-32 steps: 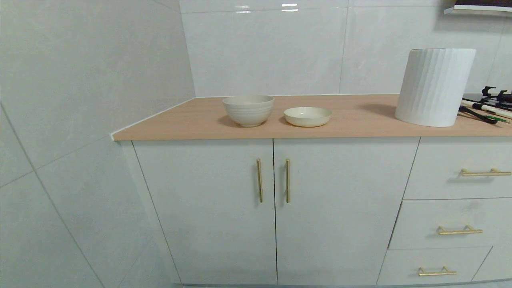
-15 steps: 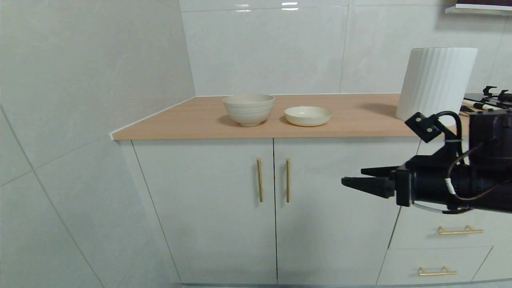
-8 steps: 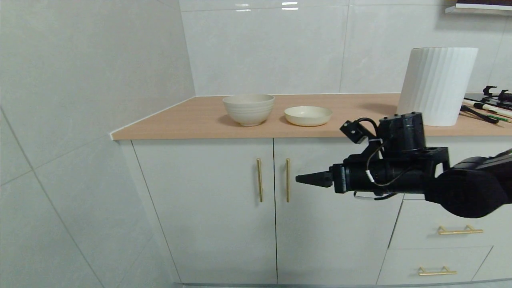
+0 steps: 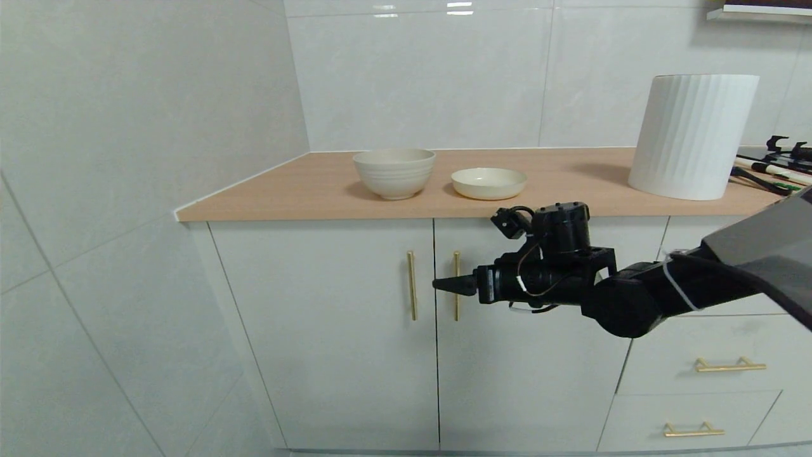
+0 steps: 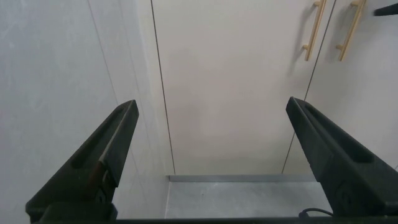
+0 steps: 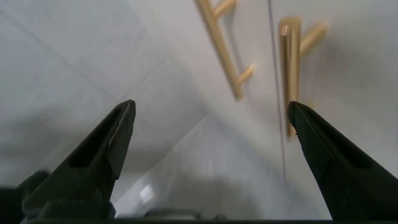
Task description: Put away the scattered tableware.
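My right gripper [image 4: 444, 284] hangs at centre frame in the head view, in front of the cupboard doors below the bench [image 4: 571, 184]. Its tip is just beside the right-hand gold handle [image 4: 456, 285]. The wrist camera has its fingers [image 6: 112, 149] spread apart, holding nothing. The left gripper [image 5: 211, 107] faces the left cupboard door [image 5: 236, 87], low down, fingers likewise released. The tableware sits on the bench: a ribbed bowl [image 4: 394, 172] at upper centre and a shallow dish [image 4: 488, 183] just right of it, not touching. A tall white ribbed canister [image 4: 693, 136] stands at upper right.

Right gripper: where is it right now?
In the head view, the right gripper is mid-frame, in front of the right cupboard door's gold handle, below the shallow dish.
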### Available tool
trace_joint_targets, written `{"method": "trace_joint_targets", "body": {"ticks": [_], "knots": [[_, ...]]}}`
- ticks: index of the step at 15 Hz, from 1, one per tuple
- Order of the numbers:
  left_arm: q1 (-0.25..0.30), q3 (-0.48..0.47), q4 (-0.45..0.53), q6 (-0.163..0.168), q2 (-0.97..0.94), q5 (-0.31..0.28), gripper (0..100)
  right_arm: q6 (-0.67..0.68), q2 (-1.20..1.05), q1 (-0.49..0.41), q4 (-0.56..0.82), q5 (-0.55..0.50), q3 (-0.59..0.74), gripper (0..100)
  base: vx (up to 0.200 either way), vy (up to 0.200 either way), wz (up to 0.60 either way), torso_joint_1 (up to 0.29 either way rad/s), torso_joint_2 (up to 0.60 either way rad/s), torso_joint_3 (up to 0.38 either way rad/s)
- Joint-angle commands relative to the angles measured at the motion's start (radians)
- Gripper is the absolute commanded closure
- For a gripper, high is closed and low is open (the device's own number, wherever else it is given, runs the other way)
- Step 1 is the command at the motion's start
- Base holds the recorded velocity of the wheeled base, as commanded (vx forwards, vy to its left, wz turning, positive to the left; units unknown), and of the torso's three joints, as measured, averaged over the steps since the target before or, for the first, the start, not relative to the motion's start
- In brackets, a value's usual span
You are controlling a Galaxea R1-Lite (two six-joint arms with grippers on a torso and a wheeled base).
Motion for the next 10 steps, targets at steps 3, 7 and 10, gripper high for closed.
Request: {"method": "trace_joint_targets", "body": {"ticks": [3, 7, 10], "knots": [[0.0, 0.0, 0.0, 0.0, 0.0, 0.0, 0, 0.009, 0.116, -0.004, -0.087, -0.051, -0.026, 0, 0.0, 0.0, 0.0, 0.0, 0.0, 0.0], [0.0, 0.0, 0.0, 0.0, 0.002, 0.0, 0, 0.052, 0.124, -0.005, -0.117, -0.054, -0.042, 0, 0.0, 0.0, 0.0, 0.0, 0.0, 0.0], [0.0, 0.0, 0.0, 0.0, 0.0, 0.0, 0, 0.056, 0.156, -0.004, -0.149, -0.094, -0.059, 0, 0.0, 0.0, 0.0, 0.0, 0.0, 0.0]]}}
